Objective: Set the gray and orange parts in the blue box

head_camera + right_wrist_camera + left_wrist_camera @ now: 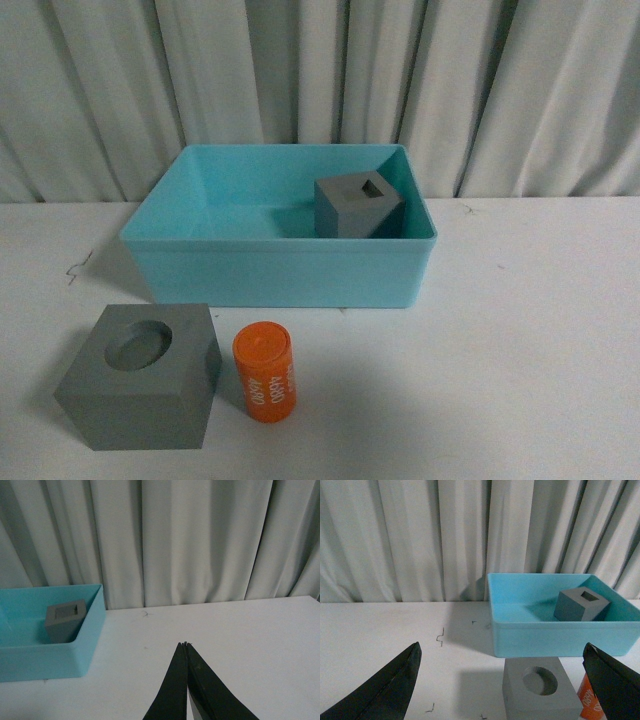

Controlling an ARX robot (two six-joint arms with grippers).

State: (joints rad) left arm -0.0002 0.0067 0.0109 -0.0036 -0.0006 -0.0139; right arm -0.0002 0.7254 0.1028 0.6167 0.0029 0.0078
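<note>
The left tool is held well above the table, spread wide and empty. The right tool is pressed together, also empty. In the front view, the square-holed gray cube is seen inside the blue box at centre. The round-holed gray cube and the orange cylinder are seen side by side at lower left.
</note>
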